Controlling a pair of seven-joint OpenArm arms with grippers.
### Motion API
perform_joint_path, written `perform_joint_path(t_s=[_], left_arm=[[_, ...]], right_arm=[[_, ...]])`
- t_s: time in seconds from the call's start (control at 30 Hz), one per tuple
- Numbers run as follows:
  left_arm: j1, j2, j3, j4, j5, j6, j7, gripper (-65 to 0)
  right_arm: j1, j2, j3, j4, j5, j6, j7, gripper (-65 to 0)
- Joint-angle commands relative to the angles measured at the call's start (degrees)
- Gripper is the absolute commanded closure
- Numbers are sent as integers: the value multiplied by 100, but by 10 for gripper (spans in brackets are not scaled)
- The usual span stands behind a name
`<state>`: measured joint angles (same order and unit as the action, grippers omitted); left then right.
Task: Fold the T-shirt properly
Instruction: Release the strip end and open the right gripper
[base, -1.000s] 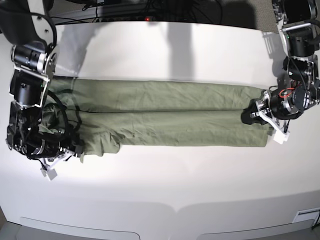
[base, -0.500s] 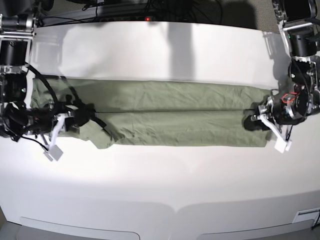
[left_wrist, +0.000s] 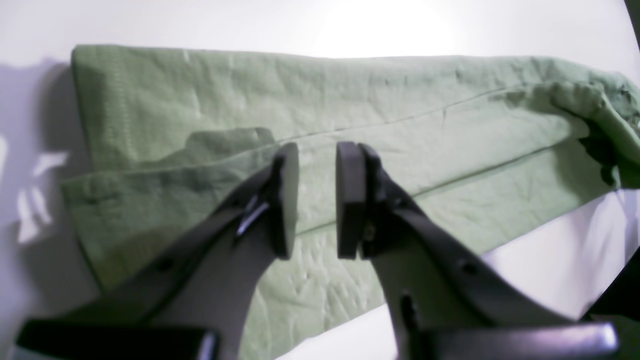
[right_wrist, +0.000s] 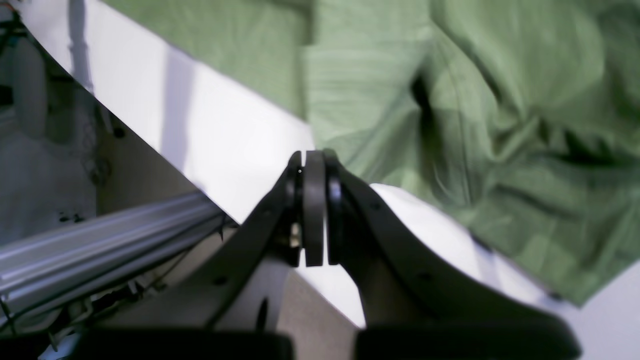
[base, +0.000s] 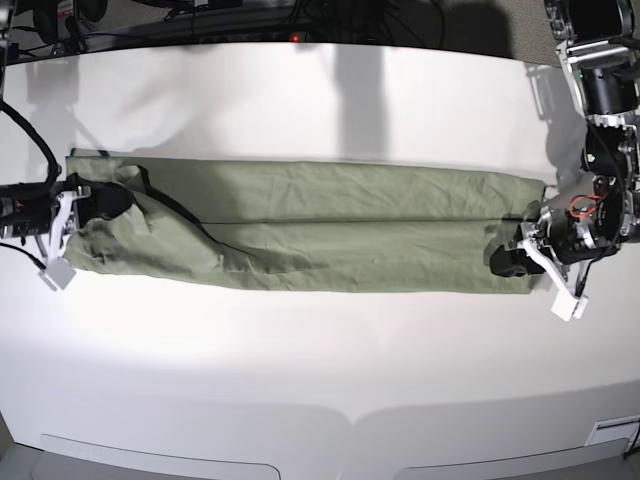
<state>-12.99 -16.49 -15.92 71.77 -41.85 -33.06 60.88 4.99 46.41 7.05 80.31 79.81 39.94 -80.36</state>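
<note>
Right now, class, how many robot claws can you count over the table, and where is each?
2. The right claw is at the T-shirt's left end in the base view; the left claw is at its right end. None seems hidden.

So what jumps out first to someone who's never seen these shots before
First, the T-shirt: a long sage-green band, folded lengthwise, stretched flat across the white table. Next, a robot hand at each end of it: the left hand by the base view's right end, fingers slightly apart above the cloth, and the right hand at the other end, shut.
</note>
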Motion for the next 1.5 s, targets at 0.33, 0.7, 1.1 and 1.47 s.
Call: perform_joint_path(t_s=[0.33, 0.7, 1.1, 1.47], left_arm=[[-114, -85, -11, 114, -107, -33, -70, -133], [-111, -85, -11, 114, -107, -33, -44, -133], [-111, -81, -11, 114, -111, -33, -48, -133], [-98, -31, -11, 114, -114, -33, -197, -133]], right_arm=[[-734, 970, 59, 90, 186, 6, 36, 0], [-776, 964, 57, 90, -330, 6, 36, 0], [-776, 964, 57, 79, -988, 6, 36, 0], [-776, 420, 46, 376, 519, 6, 36, -144]])
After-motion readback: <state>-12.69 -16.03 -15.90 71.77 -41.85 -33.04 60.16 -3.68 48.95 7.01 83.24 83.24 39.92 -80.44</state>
